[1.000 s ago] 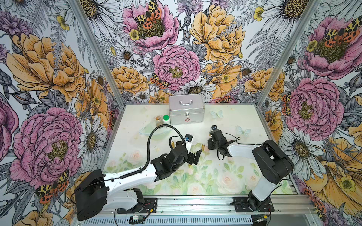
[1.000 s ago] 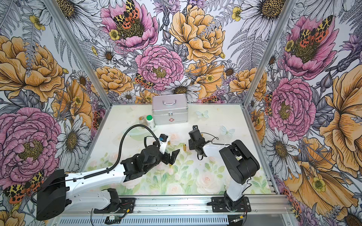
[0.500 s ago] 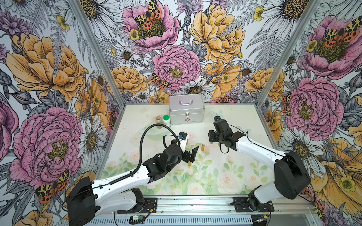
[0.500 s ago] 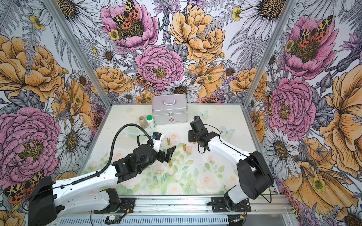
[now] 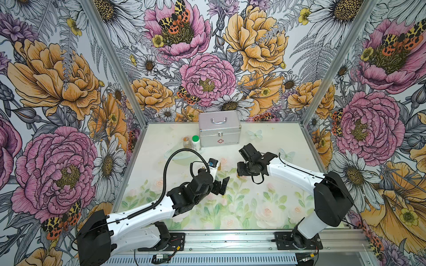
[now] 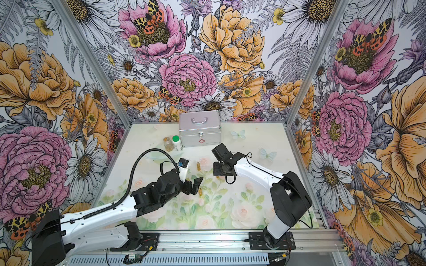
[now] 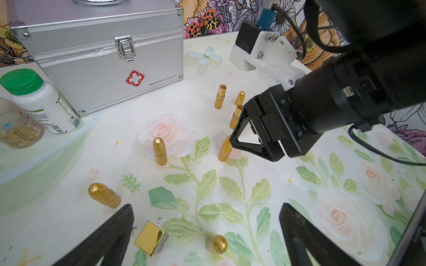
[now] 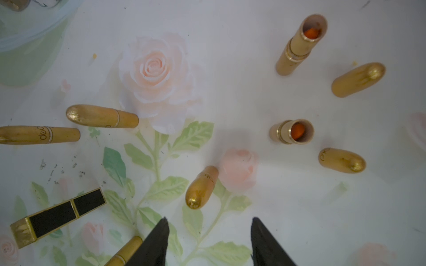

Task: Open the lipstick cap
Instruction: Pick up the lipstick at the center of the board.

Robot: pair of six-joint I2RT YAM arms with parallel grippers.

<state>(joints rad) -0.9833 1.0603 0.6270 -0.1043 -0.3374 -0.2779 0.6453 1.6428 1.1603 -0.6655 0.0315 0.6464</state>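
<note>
**Grippers.** The right gripper [image 8: 209,222] has its jaws partly apart with nothing between them. It hangs above the table, and a capped gold lipstick [image 8: 201,186] stands free just beside its tips. The left gripper [image 7: 206,205] has its jaws spread wide and holds nothing. It sits over the middle of the table, with a black lipstick [image 7: 151,238] and a round gold piece [image 7: 216,244] standing near its fingers, apparently untouched.

**Progress (judgement).** The task is partly done.
- An uncapped lipstick [image 8: 292,132] and a second uncapped lipstick [image 8: 302,43] stand with the orange stick exposed.
- A loose cap [image 8: 342,160] and another loose cap [image 8: 358,79] stand close by.
- A capped lipstick [image 7: 159,150], a second capped lipstick [image 7: 103,194] and the black lipstick are closed.
- Neither gripper holds a lipstick, so the next one is not yet taken up.

**Surface and room.** The table [image 5: 265,142] is white, printed with pale roses and green leaves, and carries small dark scuffs. At the back stands a latched silver case [image 5: 219,131], with a green-capped bottle [image 5: 196,142] and an amber jar [image 5: 186,142] just beside it. The walls [image 5: 207,76] carry a large floral print and are framed by aluminium posts.
</note>
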